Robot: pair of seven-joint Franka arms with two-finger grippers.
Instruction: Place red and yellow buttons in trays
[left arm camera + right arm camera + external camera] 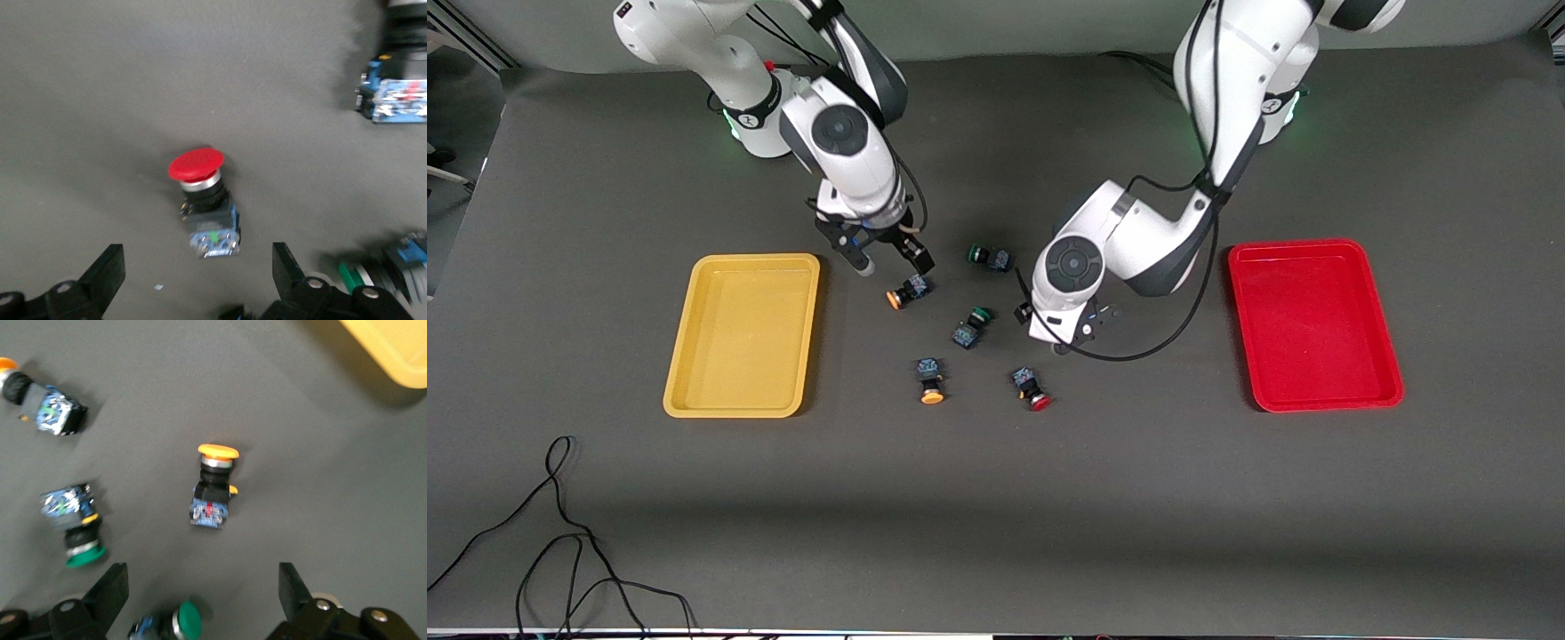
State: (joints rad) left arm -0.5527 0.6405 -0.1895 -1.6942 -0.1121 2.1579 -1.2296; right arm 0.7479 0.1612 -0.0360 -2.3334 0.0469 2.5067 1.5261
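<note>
1. Surface (996,516): dark grey mat; loose black cable (560,533) at the edge nearest the front cam, toward the right arm's end.
2. Nearest switches: red-cap button (1033,388) and orange-cap button (930,380), both lying on their sides, well apart.
3. Yellow tray (694,356) toward the right arm's end, red tray (1369,356) toward the left arm's end; nothing in either. All switches lie between them.
4. Left claw (1069,336): low over the surface, by the red-cap button (200,193) seen in the left wrist view; fingers (107,270) wide, nothing held. That button in plain sight in the front view.
5. Green-cap switch (971,326) just beside the left claw, toward the right arm's end.
6. Second orange-cap button (908,292) farther from cam, on its side.
7. Right claw (889,262): well above that orange button, fingers (110,587) wide, nothing held.
8. Second green-cap switch (990,258) farthest from cam.
</note>
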